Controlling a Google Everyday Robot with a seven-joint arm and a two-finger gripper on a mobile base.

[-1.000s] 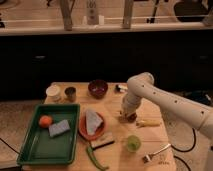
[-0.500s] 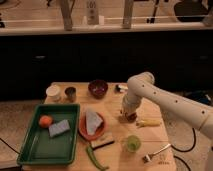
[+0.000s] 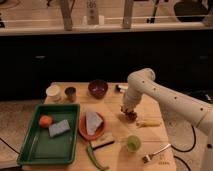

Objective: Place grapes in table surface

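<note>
The grapes (image 3: 131,115) are a small dark reddish-purple cluster lying on or just above the light tan table surface (image 3: 116,151), right of centre. My gripper (image 3: 128,110) is at the end of the white arm, pointing down, directly over the grapes and touching or almost touching them. The arm reaches in from the right edge of the view.
A green tray (image 3: 35,147) at the left holds an orange fruit (image 3: 45,121) and a grey sponge (image 3: 59,128). A dark maroon bowl (image 3: 98,88), two small cups (image 3: 53,92), an orange plate (image 3: 86,131), a green cup (image 3: 132,144), a yellow item (image 3: 148,123), a green pepper (image 3: 96,157) and a brush (image 3: 154,152) stand around.
</note>
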